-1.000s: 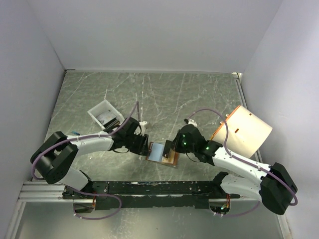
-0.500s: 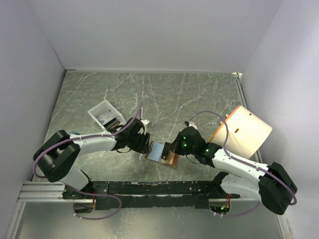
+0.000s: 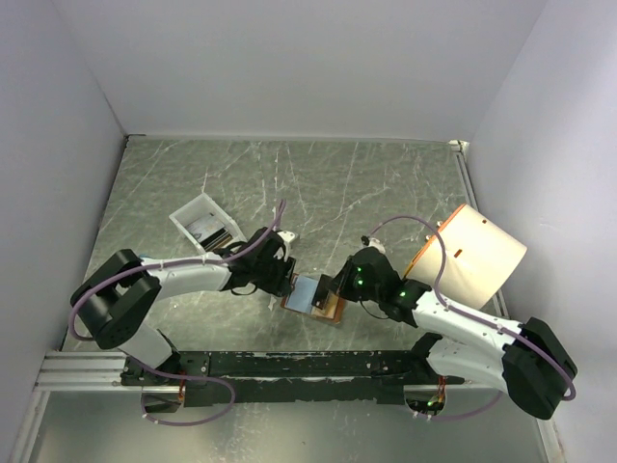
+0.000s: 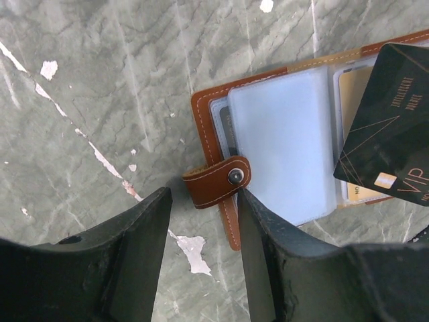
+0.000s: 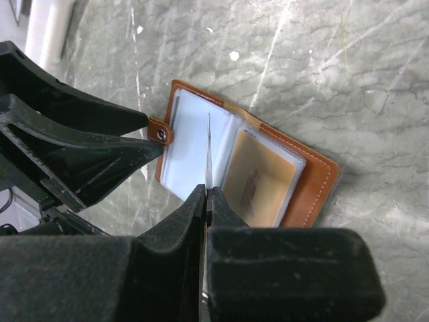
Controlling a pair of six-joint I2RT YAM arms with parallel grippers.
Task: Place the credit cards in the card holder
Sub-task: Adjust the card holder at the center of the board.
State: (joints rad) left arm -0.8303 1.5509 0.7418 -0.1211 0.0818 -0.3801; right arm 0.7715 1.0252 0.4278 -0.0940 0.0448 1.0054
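Right wrist; 1 card holder point(image 5: 201, 144); right end effector point(image 5: 206, 192) pinches 1 card point(image 4: 395, 127); left end effector point(image 4: 203, 200) parted

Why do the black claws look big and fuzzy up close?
Left wrist view: the left gripper sits very close, soft-edged, while the wallet looks sharp. Right wrist view: the right gripper, pinching a dark card, blurs likewise.
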